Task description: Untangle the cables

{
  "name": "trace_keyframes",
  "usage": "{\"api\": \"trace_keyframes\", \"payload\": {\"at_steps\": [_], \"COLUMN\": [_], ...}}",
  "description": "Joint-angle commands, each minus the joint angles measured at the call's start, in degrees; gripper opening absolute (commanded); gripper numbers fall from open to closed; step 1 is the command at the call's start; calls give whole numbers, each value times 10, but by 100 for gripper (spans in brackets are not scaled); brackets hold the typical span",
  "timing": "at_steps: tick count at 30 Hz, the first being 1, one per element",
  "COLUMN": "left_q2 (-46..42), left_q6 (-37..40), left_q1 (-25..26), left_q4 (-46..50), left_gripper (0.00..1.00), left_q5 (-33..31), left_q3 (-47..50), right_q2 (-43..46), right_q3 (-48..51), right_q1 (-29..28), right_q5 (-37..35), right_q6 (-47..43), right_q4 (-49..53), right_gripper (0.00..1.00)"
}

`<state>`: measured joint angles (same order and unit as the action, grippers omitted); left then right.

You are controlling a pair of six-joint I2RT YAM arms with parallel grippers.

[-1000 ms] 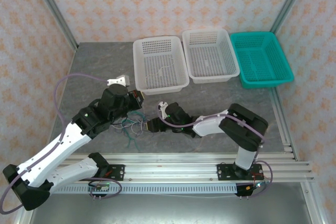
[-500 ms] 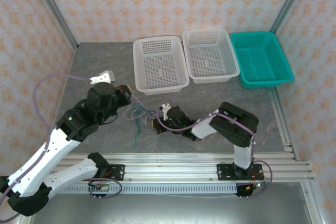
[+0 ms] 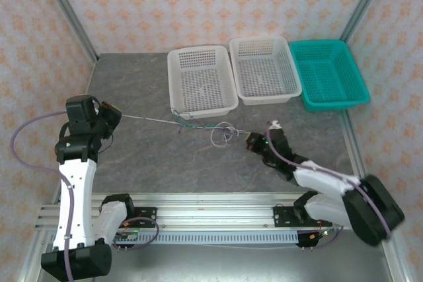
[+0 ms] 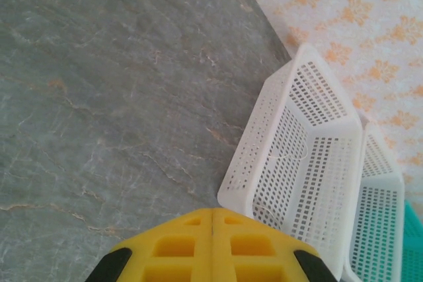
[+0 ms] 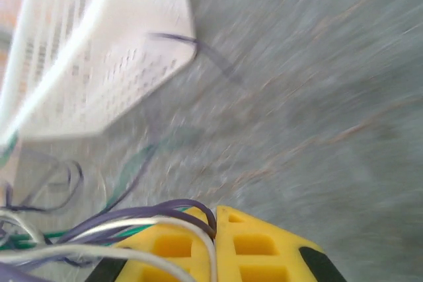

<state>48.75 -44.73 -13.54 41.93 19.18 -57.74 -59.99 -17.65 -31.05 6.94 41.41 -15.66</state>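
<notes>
Grey table point(image 3: 132, 87) bears three baskets point(image 3: 201, 51); right end effector point(image 5: 216, 213) and, seemingly, left end effector point(image 3: 110, 112) clench cables point(image 3: 223, 133).

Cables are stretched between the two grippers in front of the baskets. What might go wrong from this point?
1. A thin strand runs taut from the left gripper to the knot in the cables. More pull may tighten the knot or slip the strand free.
2. The right gripper is shut on purple, white and green strands together, so it may drag the whole bundle instead of separating it.
3. A dark loop lies at the corner of the white basket and may snag there.
</notes>
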Motion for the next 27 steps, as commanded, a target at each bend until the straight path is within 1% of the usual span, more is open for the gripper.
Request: {"api": "trace_keyframes", "payload": {"at_steps": [1,3,5,6,7,9,11,12,13,14,16,18,19,21,23,25,27], "left_q2": [-9,-10,-14,-18,-24,-37,-43,-40,-36,-31,-22,-21,-25,-39,-53,-56,-54], "left_q6": [19,10,-11,-21,-27,-22,-14,-14,-17,-21,-28,-30,-30,-26,-22,-16,-13], "left_q1": [-23,-24,-23,-20,-9,41,119,149,180,203,228,233,234,233,234,233,233], "left_q4": [-16,-26,-56,-80,-105,-129,-133,-132,-131,-134,-140,-142,-136,-130,-128,-126,-125], "left_gripper": [0,0,0,0,0,0,0,0,0,0,0,0,0,0,0,0,0], "left_q5": [0,15,51,70,84,72,32,15,-4,-18,-36,-46,-52,-60,-65,-66,-65], "left_q3": [10,35,75,97,122,158,183,193,206,220,245,262,266,268,267,264,260], "right_q2": [93,135,149,145,134,99,62,51,40,31,31,54,72,106,116,98,62], "right_q3": [29,34,32,32,34,27,4,-6,-22,-38,-60,-76,-83,-96,-118,-147,-172], "right_q1": [74,114,125,124,123,117,85,65,42,23,5,-7,-16,-49,-91,-129,-165], "right_q5": [-127,-121,-108,-90,-50,30,58,60,51,34,13,-15,-21,-32,-34,-18,-11], "right_q6": [47,39,15,-3,-28,-82,-125,-141,-153,-156,-163,-175,-197,-261,-356,-453,-538], "right_q4": [229,260,266,253,230,182,185,188,201,221,241,253,252,241,228,220,203], "right_gripper": [0,0,0,0,0,0,2,5,13,27,57,78,85,87,88,87,86]}}
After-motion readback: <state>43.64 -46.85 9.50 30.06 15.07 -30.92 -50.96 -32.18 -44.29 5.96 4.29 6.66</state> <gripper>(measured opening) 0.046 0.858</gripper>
